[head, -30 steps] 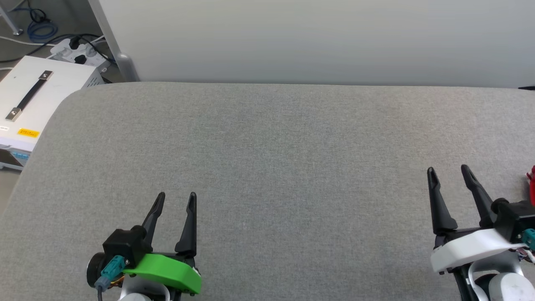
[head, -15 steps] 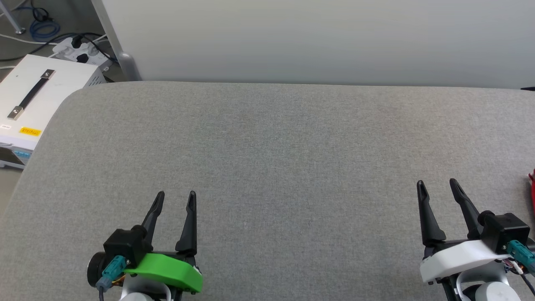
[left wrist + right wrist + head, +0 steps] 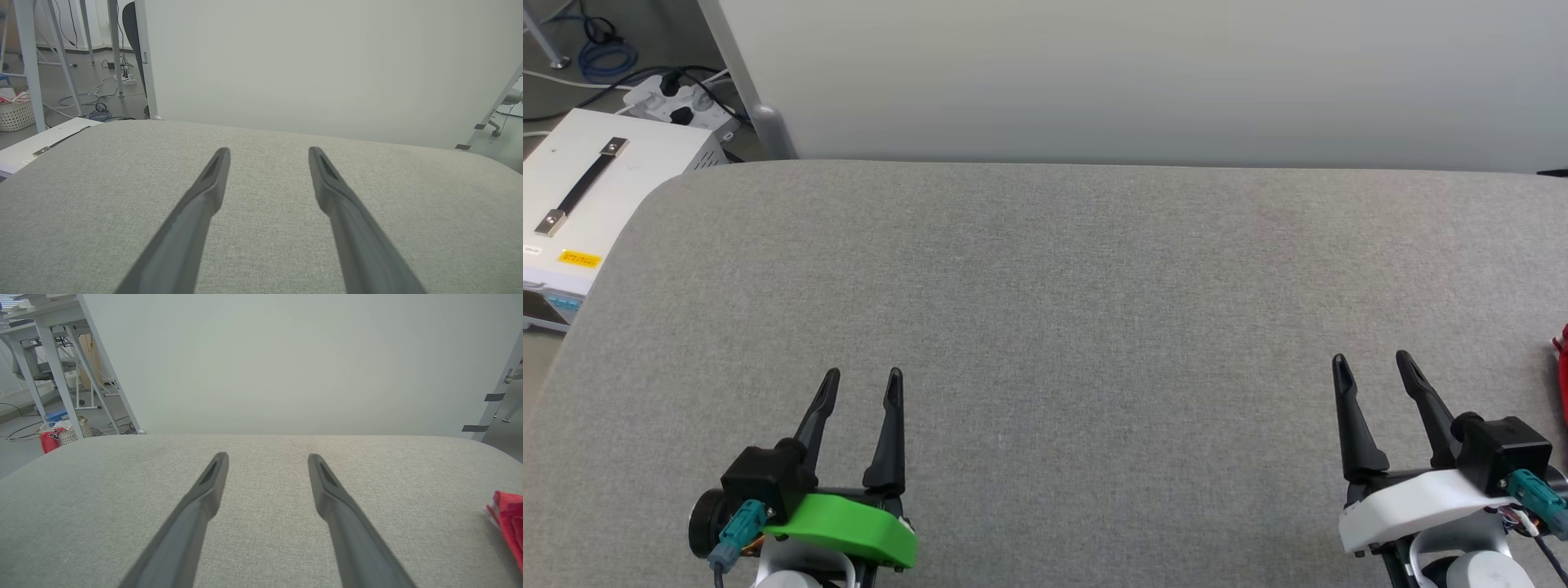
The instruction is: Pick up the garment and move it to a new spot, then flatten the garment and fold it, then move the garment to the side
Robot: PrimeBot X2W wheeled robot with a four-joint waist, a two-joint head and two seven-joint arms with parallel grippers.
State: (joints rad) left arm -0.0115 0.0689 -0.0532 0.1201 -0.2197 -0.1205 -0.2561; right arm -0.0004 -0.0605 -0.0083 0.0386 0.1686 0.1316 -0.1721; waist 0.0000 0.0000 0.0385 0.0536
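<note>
Left hand and right hand are held low over the table, fingers apart, nothing gripped. The shirt is seen only as a red edge right of the right hand, probably set aside there, outside the working area.

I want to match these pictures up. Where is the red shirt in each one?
Head view: red shirt at the right edge, past the right gripper.
Right wrist view: lower right edge, on the grey table.
Left wrist view: left gripper over the table.
Shared landmark: white panel behind the table.
</note>
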